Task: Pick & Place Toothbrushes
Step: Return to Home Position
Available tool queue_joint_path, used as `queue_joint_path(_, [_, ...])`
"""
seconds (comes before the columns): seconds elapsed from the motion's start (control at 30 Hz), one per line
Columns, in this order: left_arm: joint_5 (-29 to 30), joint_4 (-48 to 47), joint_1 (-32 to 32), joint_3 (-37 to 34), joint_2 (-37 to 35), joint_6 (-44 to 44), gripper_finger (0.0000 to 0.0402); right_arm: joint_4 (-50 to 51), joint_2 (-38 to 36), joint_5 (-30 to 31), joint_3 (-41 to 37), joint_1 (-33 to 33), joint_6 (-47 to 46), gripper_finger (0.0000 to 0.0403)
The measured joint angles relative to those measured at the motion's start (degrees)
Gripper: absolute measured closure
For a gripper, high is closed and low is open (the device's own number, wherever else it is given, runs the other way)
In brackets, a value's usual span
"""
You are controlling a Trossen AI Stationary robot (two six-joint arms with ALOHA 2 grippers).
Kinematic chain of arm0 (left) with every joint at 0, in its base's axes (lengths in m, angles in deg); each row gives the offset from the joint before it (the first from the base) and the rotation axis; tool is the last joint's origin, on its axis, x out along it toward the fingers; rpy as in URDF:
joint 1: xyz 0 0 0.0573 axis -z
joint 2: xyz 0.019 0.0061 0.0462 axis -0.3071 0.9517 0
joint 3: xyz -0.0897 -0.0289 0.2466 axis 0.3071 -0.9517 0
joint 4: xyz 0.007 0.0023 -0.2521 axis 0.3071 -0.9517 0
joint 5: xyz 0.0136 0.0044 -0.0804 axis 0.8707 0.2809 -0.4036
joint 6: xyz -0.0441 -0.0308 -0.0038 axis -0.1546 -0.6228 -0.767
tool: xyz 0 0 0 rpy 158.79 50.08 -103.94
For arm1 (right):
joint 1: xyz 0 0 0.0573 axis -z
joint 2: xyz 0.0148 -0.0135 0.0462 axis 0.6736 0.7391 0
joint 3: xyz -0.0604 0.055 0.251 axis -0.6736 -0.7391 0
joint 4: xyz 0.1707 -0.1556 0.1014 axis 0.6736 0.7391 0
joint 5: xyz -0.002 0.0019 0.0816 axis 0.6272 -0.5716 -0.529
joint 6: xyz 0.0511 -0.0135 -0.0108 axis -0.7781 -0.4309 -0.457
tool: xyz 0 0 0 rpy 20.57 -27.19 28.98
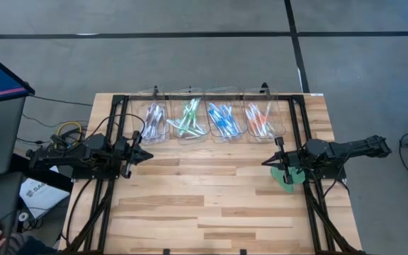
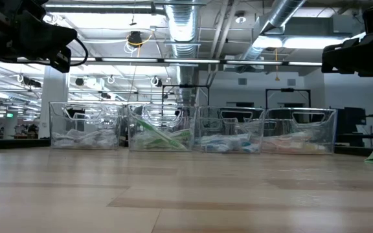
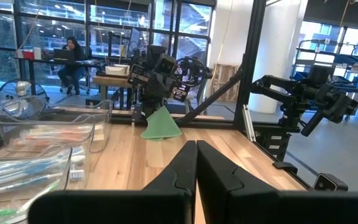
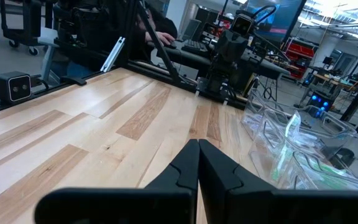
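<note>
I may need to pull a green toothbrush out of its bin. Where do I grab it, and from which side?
I'd take the leaning green toothbrush by its raised end, coming down from above. The walls of the clear bin block sideways approaches, and that end stands above the others.

We count four bins point(image 2: 296, 120), one cloth point(image 1: 286, 177) and two arms point(image 1: 83, 156). The toothbrushes point(image 1: 222, 119) are too many to count.

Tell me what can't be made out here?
Thin translucent plastic toothbrushes: too small and piled in the clear plastic bins to count, high view.
Green cloth: partly under the right arm in high view, cut by the edge in low view.
</note>
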Motion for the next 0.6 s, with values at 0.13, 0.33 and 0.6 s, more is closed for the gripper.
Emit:
queue_joint_path(0.13, [0.00,0.01,0.00,0.00,0.00,-0.01,0.0400,0.01,0.00,-0.01,0.00,-0.01,0.01,0.0403])
queue_joint_path(0.33, [0.00,0.39,0.00,0.00,0.00,-0.01,0.0400,0.00,0.00,0.00,0.00,-0.01,0.01,0.0403])
queue_joint_path(0.6, [0.00,0.71,0.00,0.00,0.01,-0.01,0.0400,-0.01,0.01,-0.01,-0.02,0.00,0.01,0.0403])
